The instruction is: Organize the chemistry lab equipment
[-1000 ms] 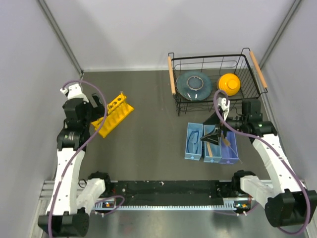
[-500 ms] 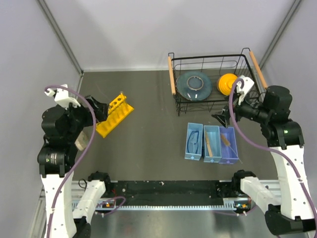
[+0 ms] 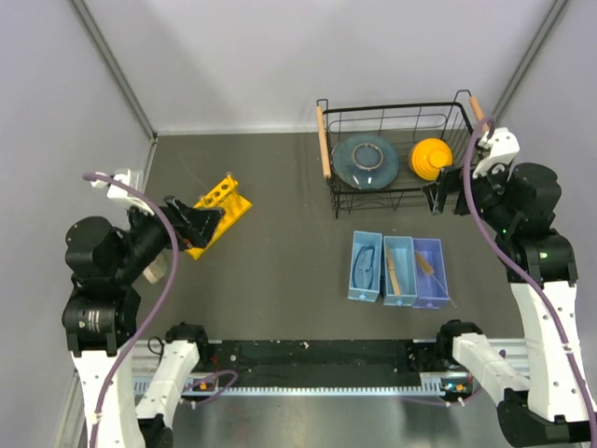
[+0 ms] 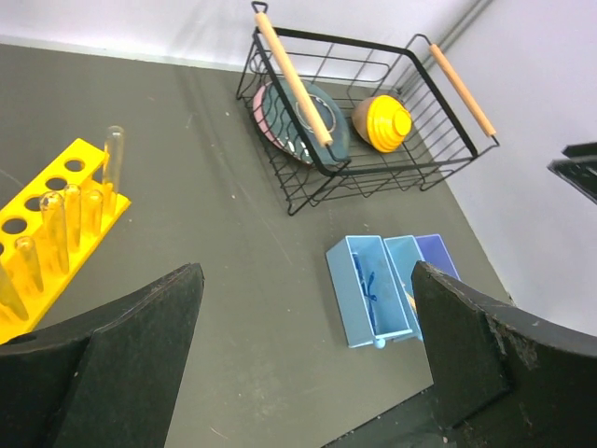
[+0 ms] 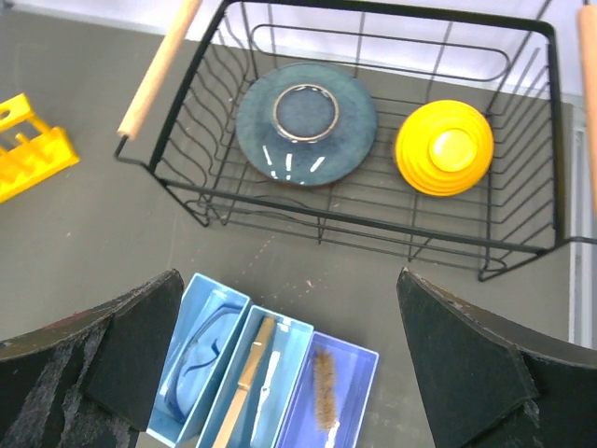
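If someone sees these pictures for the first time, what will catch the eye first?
The bright yellow rack with clear glass tubes, on the left of the dark table. At the back right, a black wire basket holds a yellow bowl and a blue-grey plate; three blue trays lie in front.

Clear glass tubes [image 4: 113, 159] stand in the yellow rack [image 4: 47, 245]; blue-rimmed glasses [image 5: 201, 350] and wooden clamp [image 5: 249, 370] lie in neighbouring blue bins [image 5: 224, 287].
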